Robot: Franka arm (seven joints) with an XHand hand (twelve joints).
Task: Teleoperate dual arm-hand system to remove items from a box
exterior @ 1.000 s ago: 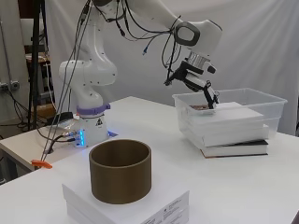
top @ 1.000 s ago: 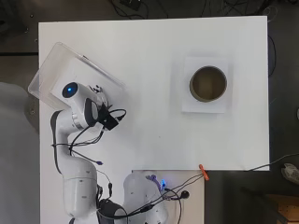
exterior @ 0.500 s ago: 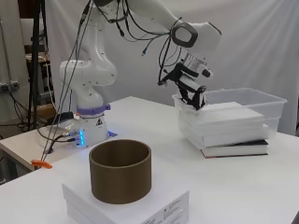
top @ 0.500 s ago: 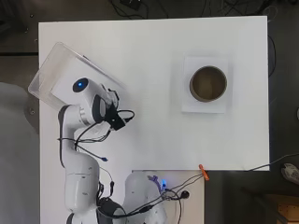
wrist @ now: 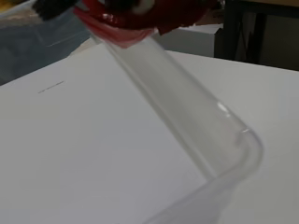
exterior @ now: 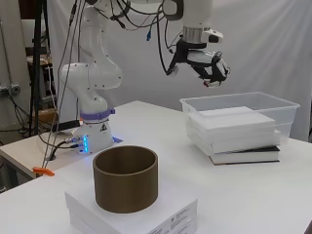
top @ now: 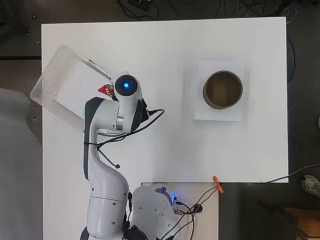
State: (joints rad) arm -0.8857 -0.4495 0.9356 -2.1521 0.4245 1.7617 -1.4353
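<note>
Overhead: my arm reaches up the table and covers the near corner of the clear box point(top: 52, 82), which sits tilted at the table's left edge, partly overhanging it. White stack inside the box. A bit of red wrapper point(top: 106, 90) shows at the box's right rim, beside the arm. Brown ring point(top: 222, 89) on its white pad, well apart to the right.

Side: hand point(exterior: 210, 68) is up in the air over the box's near corner, clear of the rim. Fingers curled downward; something small and red sits at their tips, which I take for the wrapper. Box rests on a dark book point(exterior: 246, 156).

Wrist: red wrapper point(wrist: 135, 16) fills the top edge, dark fingers point(wrist: 51, 7) closed on it. Below it, the box rim point(wrist: 196, 135) and the white sheet inside.

My read: item is pinched and lifted free of the box, so this is the carry-out step. Next I need to swing the hand sideways past the rim, toward open table, keep height until the wall is cleared, then lower and let go. Risk: the wrapper slipping from a fingertip hold.
</note>
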